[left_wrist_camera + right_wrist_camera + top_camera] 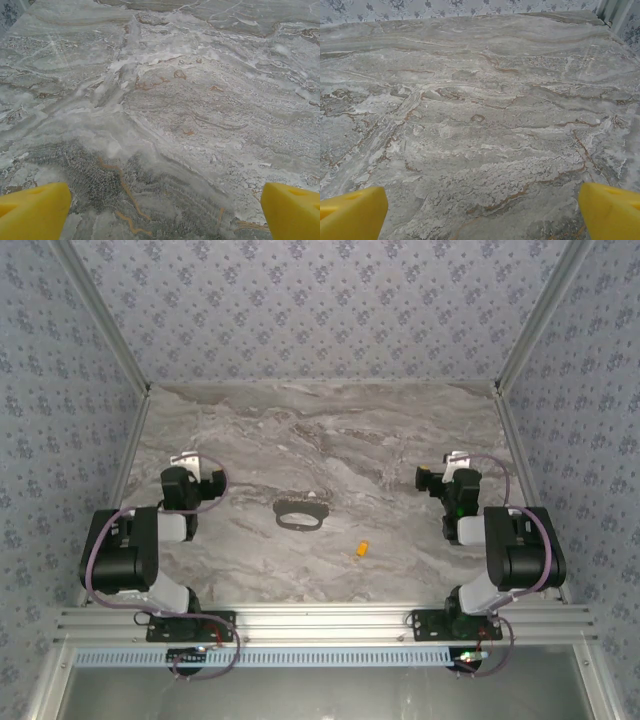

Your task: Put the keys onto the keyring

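Observation:
The grey oval keyring (pixel 300 513) lies flat on the marble table near its middle. The tiny yellow-orange key (pixel 361 550) rests a little to the right of it and nearer the front edge. My left gripper (pixel 192 464) hovers at the table's left side, well left of the keyring. Over on the right side is my right gripper (pixel 452 462), far from the key. In the left wrist view the yellow fingertips (pixel 32 212) stand wide apart over bare marble. The right wrist view shows yellow fingertips (pixel 351 214) equally spread, nothing between them.
Metal rails (pixel 120 350) and patterned walls (pixel 320 300) bound the marble table (pixel 330 430) on the left, right and back. The arm bases sit on an aluminium frame (pixel 320 625) at the near edge.

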Motion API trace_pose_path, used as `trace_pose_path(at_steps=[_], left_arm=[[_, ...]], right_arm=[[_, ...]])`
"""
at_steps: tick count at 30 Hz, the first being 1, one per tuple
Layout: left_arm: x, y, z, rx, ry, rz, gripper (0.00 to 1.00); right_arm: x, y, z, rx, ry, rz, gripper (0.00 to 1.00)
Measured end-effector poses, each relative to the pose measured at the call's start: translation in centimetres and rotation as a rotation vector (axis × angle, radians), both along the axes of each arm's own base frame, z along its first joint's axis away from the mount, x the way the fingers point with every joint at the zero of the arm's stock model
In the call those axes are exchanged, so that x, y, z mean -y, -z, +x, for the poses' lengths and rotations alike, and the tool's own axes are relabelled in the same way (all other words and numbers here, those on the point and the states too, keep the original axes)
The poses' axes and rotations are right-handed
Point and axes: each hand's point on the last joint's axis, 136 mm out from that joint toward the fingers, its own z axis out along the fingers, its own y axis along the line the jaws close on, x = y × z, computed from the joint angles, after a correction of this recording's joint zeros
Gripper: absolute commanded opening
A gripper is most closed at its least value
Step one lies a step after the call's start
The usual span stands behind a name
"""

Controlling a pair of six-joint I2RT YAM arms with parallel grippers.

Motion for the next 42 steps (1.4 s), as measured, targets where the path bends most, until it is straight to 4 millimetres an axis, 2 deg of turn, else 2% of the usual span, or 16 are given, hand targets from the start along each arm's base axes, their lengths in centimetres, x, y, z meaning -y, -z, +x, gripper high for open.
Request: trace_pose_path(at_steps=[26, 31, 33, 35, 41, 42], left_arm=[[0.0, 0.0, 0.0, 0.0, 0.003, -0.002, 0.98], [0.7, -0.2, -0.1, -0.011, 0.046, -0.013, 0.98], [0.7, -1.2, 0.1, -0.01, 0.048, -0.014, 0.98], [0.7, -3.2, 0.7, 0.013, 0.045, -0.012, 0.98], [0.2, -9.5, 2.2, 0.029, -0.004, -0.065, 0.98], [0.1, -10.7, 2.4, 0.023, -0.022, -0.091, 0.98]], right_arm=[[0.1, 0.0, 0.0, 0.0, -0.011, 0.01, 1.0], [0.9, -0.3, -0.3, -0.005, 0.04, 0.002, 1.0], [1.4, -1.2, -0.6, -0.006, 0.069, -0.008, 1.0], [1.6, -3.2, -0.8, -0.003, 0.094, 0.011, 1.0], [2.3, -12.6, 0.7, 0.051, 0.153, 0.256, 1.0], [2.0, -13.7, 1.0, 0.051, 0.135, 0.299, 0.96]])
